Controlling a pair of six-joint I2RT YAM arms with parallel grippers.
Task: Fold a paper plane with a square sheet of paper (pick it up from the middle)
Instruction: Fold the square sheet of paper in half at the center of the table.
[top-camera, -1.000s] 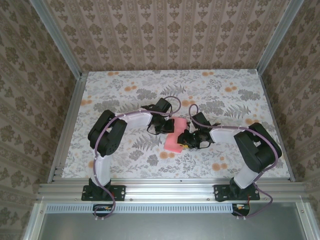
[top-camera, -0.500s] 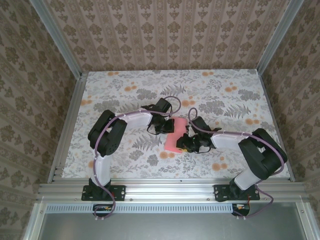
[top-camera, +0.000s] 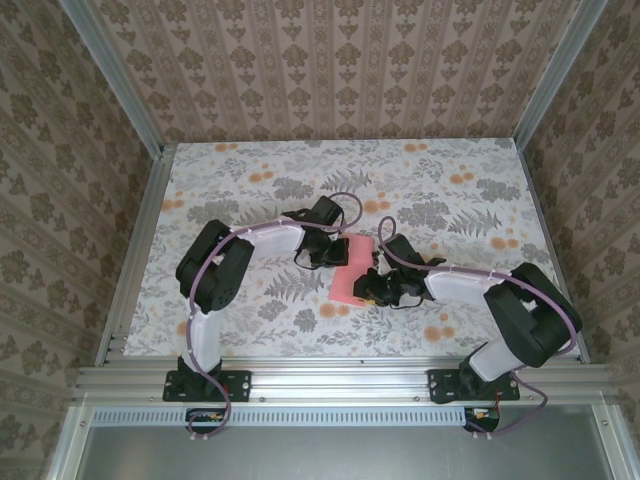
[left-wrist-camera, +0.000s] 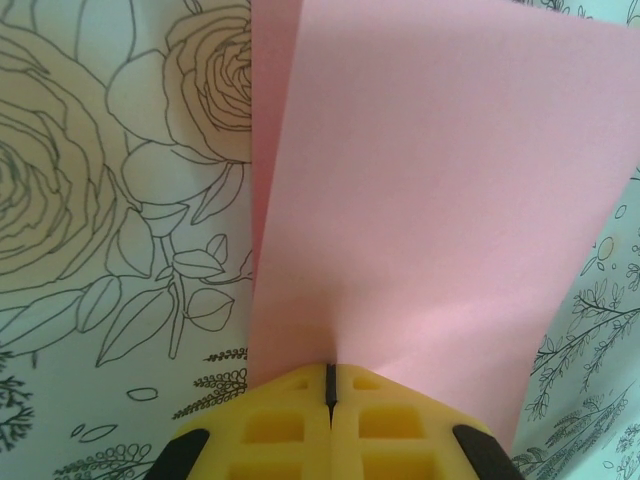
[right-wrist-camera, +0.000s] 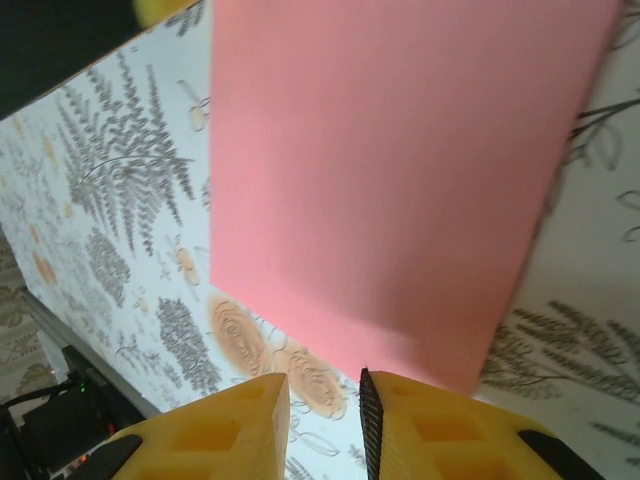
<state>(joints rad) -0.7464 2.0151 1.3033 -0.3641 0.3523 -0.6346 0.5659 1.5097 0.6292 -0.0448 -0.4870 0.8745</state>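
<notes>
You have a salmon-pink sheet of thin paper (top-camera: 348, 272) lying near the middle of the floral-printed desk (top-camera: 250, 180), between the two arms. From above it reads as a smooth, matt rectangle, longer than it is wide. In the left wrist view the sheet (left-wrist-camera: 430, 200) looks doubled over, with a narrow strip of a lower layer along its left edge, though the fold itself is hard to make out from this angle.

Your left gripper (left-wrist-camera: 330, 378) is clenched on the sheet's near edge. Its yellow fingers (left-wrist-camera: 270, 430) meet in a thin seam and the paper comes straight out of it. From above, the left gripper (top-camera: 338, 258) sits at the sheet's left side.

Your right gripper (right-wrist-camera: 325, 385) is released: the desk's print shows through the gap between its yellow fingers. The sheet (right-wrist-camera: 400, 180) lies ahead of it, one corner just beside the right fingertip and not between the two. In the top view the right gripper (top-camera: 368, 288) is at the sheet's lower right edge.

Patterned wallpaper walls (top-camera: 330, 70) and an aluminium frame (top-camera: 135, 250) surround the desk, well apart from the paper.
</notes>
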